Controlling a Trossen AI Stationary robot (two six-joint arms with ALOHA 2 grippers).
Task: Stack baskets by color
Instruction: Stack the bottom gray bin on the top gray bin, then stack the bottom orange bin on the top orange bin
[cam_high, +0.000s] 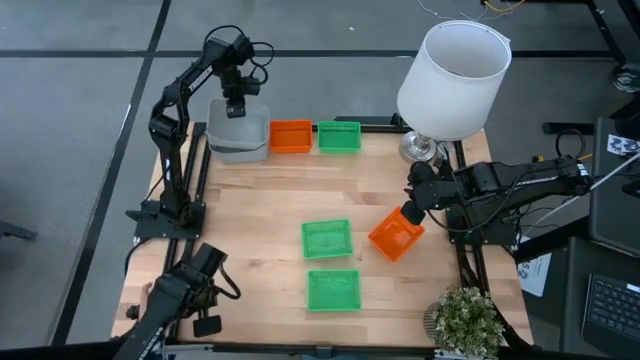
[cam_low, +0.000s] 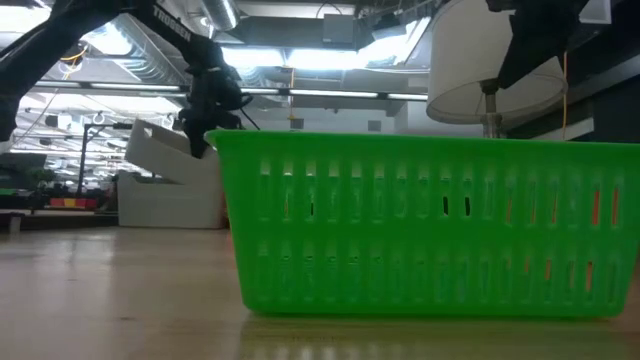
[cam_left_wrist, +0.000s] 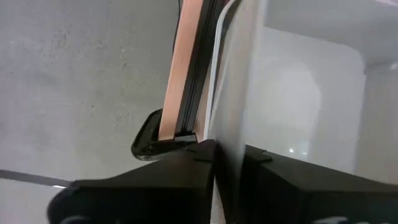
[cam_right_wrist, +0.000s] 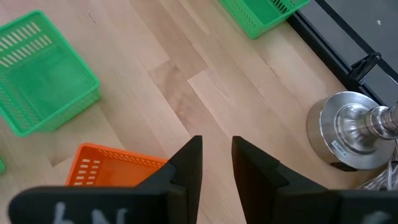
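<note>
A pale grey basket (cam_high: 240, 128) hangs tilted over a grey basket (cam_low: 170, 200) standing at the table's far left corner. My left gripper (cam_high: 236, 108) is above it, shut on its wall. An orange basket (cam_high: 291, 136) and a green basket (cam_high: 339, 135) stand in a row beside the grey ones. Two green baskets (cam_high: 327, 239) (cam_high: 333, 289) rest on their bottoms mid-table. Another orange basket (cam_high: 396, 235) lies askew at the right. My right gripper (cam_high: 408, 215) is beside it, open, and bare wood shows between its fingers. My left gripper has the grey basket's far wall (cam_left_wrist: 230, 93) pinched between its two fingers (cam_left_wrist: 186, 162), one inside the basket and one outside. The fingers point down from above. The basket is tilted in the hold (cam_low: 160, 150), above the grey basket below it.
A large white lampshade (cam_high: 452, 80) on a metal base (cam_right_wrist: 348, 134) stands at the far right corner, close to my right arm. A small plant (cam_high: 465, 318) sits at the near right corner. Bare wood lies between the far row and the mid-table baskets.
</note>
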